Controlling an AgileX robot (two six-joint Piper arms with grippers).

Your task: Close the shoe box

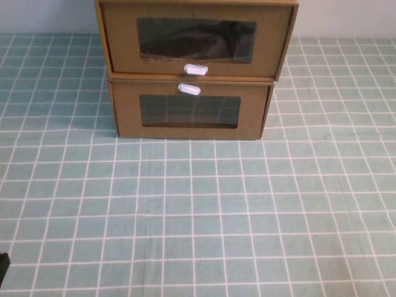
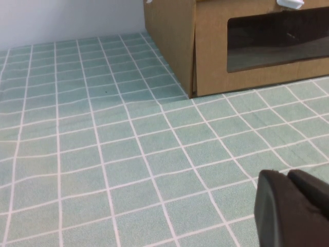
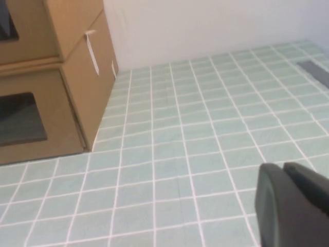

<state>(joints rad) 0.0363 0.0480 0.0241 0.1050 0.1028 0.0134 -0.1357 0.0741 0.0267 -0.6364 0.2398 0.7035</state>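
Note:
The shoe box (image 1: 197, 38) is the upper, wider of two stacked cardboard boxes at the back middle of the table. It has a clear front window and a white pull tab (image 1: 195, 69) below the window. Its front overhangs the box underneath a little. Its side shows in the right wrist view (image 3: 72, 20). My left gripper (image 2: 288, 175) is shut and empty, low over the cloth, well in front and left of the boxes. My right gripper (image 3: 282, 167) is shut and empty, in front and right of them. Neither touches a box.
The narrower lower box (image 1: 189, 111) has its tab (image 1: 189, 89) above its window; it also shows in the left wrist view (image 2: 216, 51). A green checked cloth (image 1: 198, 210) covers the table. A grey wall (image 3: 205, 25) stands behind the boxes.

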